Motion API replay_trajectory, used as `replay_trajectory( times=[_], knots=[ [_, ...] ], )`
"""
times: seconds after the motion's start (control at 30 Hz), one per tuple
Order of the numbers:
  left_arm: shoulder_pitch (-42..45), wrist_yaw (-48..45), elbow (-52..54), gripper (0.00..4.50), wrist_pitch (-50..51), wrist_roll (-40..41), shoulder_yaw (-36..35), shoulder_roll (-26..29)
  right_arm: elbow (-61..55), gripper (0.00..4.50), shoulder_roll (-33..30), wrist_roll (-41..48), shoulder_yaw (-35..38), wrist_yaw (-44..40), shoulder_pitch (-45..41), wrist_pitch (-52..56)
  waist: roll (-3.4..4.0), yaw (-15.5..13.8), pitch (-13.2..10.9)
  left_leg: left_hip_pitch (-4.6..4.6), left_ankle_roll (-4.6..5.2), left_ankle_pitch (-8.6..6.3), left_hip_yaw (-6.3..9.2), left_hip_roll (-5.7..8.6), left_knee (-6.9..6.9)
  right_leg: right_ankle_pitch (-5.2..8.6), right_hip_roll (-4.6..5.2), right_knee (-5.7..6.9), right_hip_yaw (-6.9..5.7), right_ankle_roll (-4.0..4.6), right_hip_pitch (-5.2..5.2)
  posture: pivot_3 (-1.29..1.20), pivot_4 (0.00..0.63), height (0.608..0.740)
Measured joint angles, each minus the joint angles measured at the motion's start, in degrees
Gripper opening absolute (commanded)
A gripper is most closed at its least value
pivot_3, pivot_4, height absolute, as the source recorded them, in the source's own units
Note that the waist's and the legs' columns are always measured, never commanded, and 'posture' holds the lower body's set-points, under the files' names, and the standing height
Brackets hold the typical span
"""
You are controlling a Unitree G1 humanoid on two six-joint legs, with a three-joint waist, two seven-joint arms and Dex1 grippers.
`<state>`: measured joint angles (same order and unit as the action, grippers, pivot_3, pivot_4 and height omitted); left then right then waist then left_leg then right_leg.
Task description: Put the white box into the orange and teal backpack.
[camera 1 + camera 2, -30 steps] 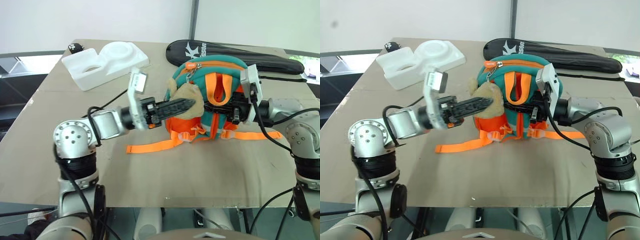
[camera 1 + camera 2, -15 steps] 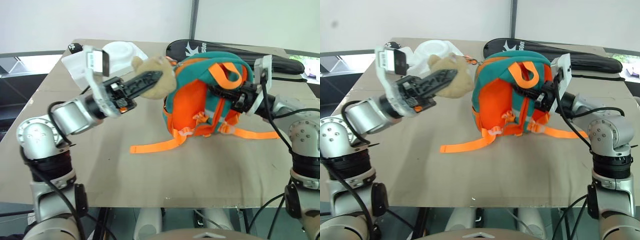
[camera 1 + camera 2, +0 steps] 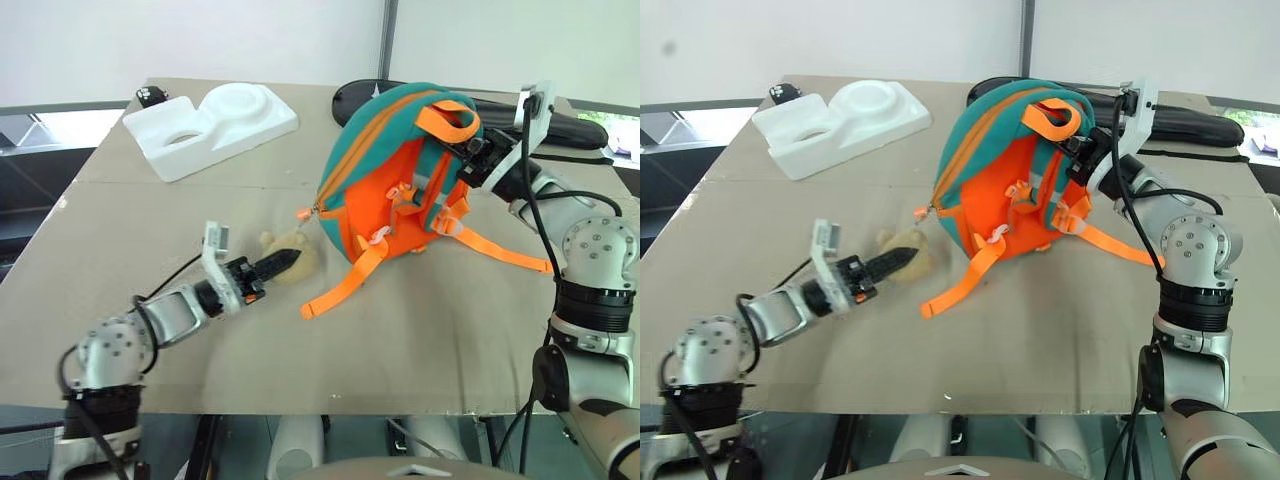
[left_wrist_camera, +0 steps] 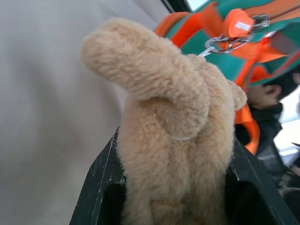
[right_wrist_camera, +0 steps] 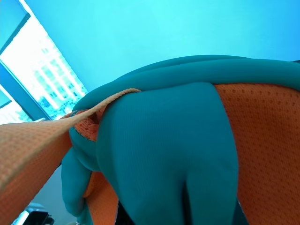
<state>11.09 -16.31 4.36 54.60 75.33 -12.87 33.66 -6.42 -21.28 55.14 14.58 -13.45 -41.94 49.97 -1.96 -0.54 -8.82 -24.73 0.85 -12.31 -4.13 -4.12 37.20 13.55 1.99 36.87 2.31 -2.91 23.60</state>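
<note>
The orange and teal backpack [image 3: 375,190] hangs tilted above the table, its base still touching the tabletop. My right gripper [image 3: 466,152] is shut on its teal fabric beside the orange top handle [image 3: 445,118] and holds it up. The tan plush toy [image 3: 308,262] lies on the table in front of and to the left of the pack, chained to the orange zip puller [image 4: 239,26]. My left gripper [image 3: 290,258] is shut on the plush toy [image 4: 173,126], low over the table. The white box is out of view.
A bulky white foam block [image 3: 215,120] with round hollows sits at the back left of the brown table [image 3: 450,340]. A long black racket bag [image 3: 575,128] lies along the back right, behind my right arm. Loose orange straps [image 3: 345,285] trail from the pack.
My left gripper has dropped down and to the left, taking the plush toy to the tabletop. My right gripper has lifted the pack's top further up and back, so the pack leans more.
</note>
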Motion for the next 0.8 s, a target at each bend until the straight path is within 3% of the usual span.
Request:
replay_trajectory(
  times=[0.13,0.23,0.37,0.4,0.53,0.57,0.8],
  knots=[
    [4.3,-3.7,0.1,1.29,-7.0,-11.8,4.7,-0.4,-4.9,0.0,-3.9,-1.2,-0.7,-1.1,2.9,-0.1,0.03,-0.4,0.0,-0.04,0.0,-0.01,-0.01,0.01,-0.08,-0.06,-0.01,-0.03,0.0,-0.11,0.02,0.0,0.15,0.74],
    [4.5,-8.3,-0.4,1.29,-15.8,-19.8,6.1,-3.2,-10.3,0.0,-10.5,-6.8,-5.4,-5.9,8.1,-2.1,0.05,-0.3,0.0,-0.09,-0.01,-0.02,-0.08,0.02,-0.1,-0.12,0.01,-0.14,0.02,-0.23,0.04,0.0,0.15,0.74],
    [3.5,-15.4,1.7,1.29,-23.9,-28.4,7.4,-1.7,-13.6,1.47,-16.9,-14.1,-8.6,-14.3,15.7,-9.1,0.05,-0.1,0.0,-0.05,-0.01,-0.02,-0.06,-0.02,-0.16,-0.11,-0.04,-0.15,0.02,-0.23,0.06,0.0,0.15,0.74],
    [3.0,-17.2,2.2,2.32,-25.6,-30.5,7.5,-1.2,-13.8,2.04,-18.2,-15.2,-8.6,-16.2,17.5,-10.6,0.09,-0.1,0.0,-0.03,0.0,-0.02,-0.08,-0.02,-0.16,-0.11,-0.04,-0.13,0.04,-0.23,0.06,0.0,0.15,0.74],
    [0.2,-21.0,4.5,4.2,-29.1,-34.2,7.3,-1.0,-15.5,3.94,-22.9,-16.4,-6.8,-22.5,23.4,-12.6,0.09,-0.2,0.0,-0.04,0.0,-0.02,-0.06,-0.04,-0.1,0.01,-0.03,-0.14,0.05,-0.03,0.05,0.0,0.15,0.74],
    [-1.3,-22.1,5.6,4.49,-29.7,-34.8,6.8,-0.3,-16.4,4.4,-24.5,-16.0,-5.3,-24.1,25.3,-12.6,0.09,-0.2,0.0,-0.01,0.0,-0.02,-0.07,-0.04,-0.1,0.02,-0.01,-0.14,0.06,-0.02,0.02,0.0,0.15,0.74],
    [-10.8,-27.0,13.5,4.5,-30.9,-34.9,1.5,3.9,-22.1,4.47,-30.0,-13.7,7.0,-32.2,39.4,-12.8,0.09,-0.3,0.0,0.02,0.0,-0.02,-0.02,-0.07,-0.11,0.04,-0.01,-0.13,0.02,-0.01,0.01,0.0,0.15,0.74]
  ],
)
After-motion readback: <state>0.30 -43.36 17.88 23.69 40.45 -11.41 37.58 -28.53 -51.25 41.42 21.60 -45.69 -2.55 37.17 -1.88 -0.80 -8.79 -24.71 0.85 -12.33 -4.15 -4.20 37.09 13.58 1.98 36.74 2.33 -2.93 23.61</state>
